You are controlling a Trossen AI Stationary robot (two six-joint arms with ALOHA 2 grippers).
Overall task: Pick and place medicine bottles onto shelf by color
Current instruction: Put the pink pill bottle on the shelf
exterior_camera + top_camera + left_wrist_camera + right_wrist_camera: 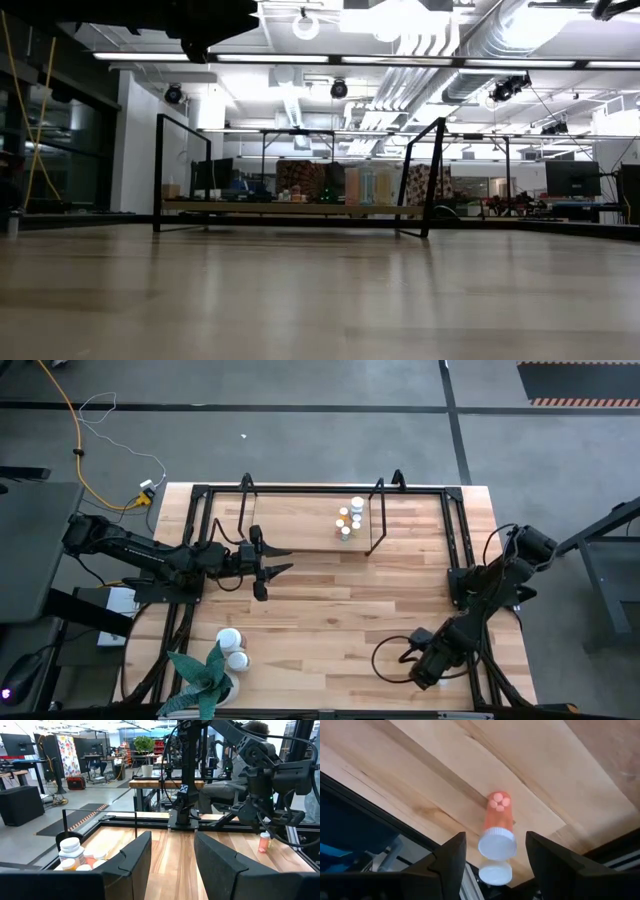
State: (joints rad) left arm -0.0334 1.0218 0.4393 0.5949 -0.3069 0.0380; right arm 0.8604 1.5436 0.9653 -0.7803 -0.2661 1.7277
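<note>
From above, the left gripper [276,567] hangs spread and empty just short of the shelf [290,525], where about five small medicine bottles [350,520] cluster ahead and to its far side; two white bottles [233,648] stand beside a potted plant [205,675] behind it. The right gripper [428,672] sits at the table's [330,610] near edge. The low view shows the shelf frame [290,208] and part of an arm. The left wrist view adds an orange bottle [264,841] beside the right arm. The right wrist view alone shows that bottle [497,831] directly between its spread, empty fingers [451,855], white cap facing the camera.
</note>
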